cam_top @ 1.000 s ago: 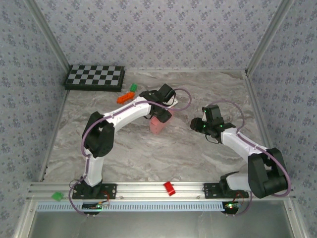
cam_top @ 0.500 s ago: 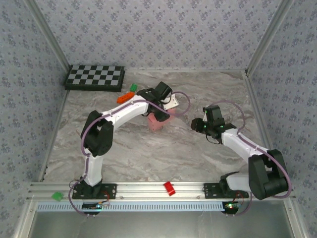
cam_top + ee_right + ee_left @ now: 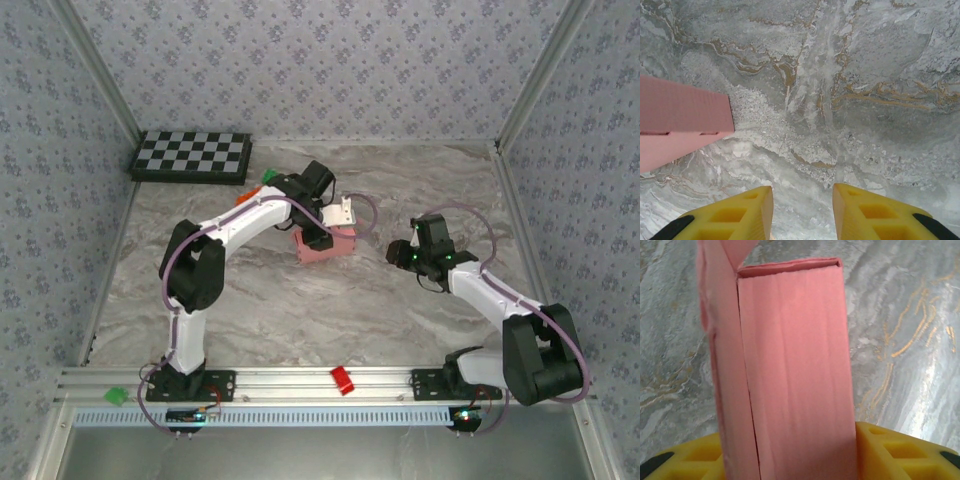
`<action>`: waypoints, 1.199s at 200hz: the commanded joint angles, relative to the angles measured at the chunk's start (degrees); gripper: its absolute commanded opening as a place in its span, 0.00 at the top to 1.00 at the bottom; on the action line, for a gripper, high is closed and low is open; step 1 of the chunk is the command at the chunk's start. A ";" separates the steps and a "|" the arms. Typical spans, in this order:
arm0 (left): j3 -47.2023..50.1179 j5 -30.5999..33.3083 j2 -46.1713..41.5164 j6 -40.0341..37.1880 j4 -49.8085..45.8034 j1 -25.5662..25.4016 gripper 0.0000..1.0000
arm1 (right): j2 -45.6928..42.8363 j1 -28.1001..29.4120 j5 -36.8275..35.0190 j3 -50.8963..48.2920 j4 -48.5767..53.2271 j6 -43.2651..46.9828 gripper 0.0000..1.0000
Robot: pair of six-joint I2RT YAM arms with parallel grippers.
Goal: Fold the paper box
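a: where's the paper box (image 3: pixel 330 246)?

b: on the marble table (image 3: pixel 400 320), near the middle, a bit towards the far side. it lies tilted. the left gripper (image 3: pixel 316 232) is clamped on it: in the left wrist view the pink card (image 3: pixel 795 365) fills the whole gap between the yellow fingers (image 3: pixel 900 452), with a flap sticking up at its top left corner.

a: and the right gripper (image 3: pixel 398 252)?

b: its jaws are parted with nothing between them, only bare marble in the gap. it hangs just to the right of the box, apart from it. its own camera catches the box's end (image 3: pixel 680 120) at the left edge.

a: anything in the way?

b: nothing lies between the right gripper and the box. the left arm (image 3: pixel 250 222) crosses over an orange block (image 3: pixel 244 199) behind it and hides part of it.

a: count the rest for me.

b: one checkerboard (image 3: pixel 192 157) in the far left corner. one orange block, with one small green piece (image 3: pixel 268 176) just beside it. one red block (image 3: pixel 343 380) on the near rail (image 3: pixel 290 384) between the two arm bases. one green block (image 3: pixel 117 396) at the rail's left end. all of them sit well apart from the box. one box, two arms.
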State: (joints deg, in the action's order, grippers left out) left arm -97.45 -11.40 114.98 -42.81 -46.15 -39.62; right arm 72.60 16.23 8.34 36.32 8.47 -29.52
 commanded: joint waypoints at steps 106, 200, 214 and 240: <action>-7.88 -6.66 2.81 -8.95 -6.78 1.03 0.35 | -3.52 -1.12 -0.03 -1.96 1.27 -0.52 0.62; -3.88 -3.80 -8.91 3.37 -2.98 0.38 0.27 | -3.34 -2.30 2.20 5.00 6.85 6.32 0.53; -1.23 -4.85 -12.34 6.52 -0.30 0.98 0.27 | -3.13 -2.34 2.92 6.71 8.12 7.66 0.53; 4.11 -3.72 -18.60 15.88 6.16 2.92 0.26 | -2.34 -2.34 4.71 10.01 10.20 10.32 0.53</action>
State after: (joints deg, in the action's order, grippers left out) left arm -96.88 -14.81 102.35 -37.50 -46.26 -38.63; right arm 70.13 14.22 10.44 42.48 14.90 -23.29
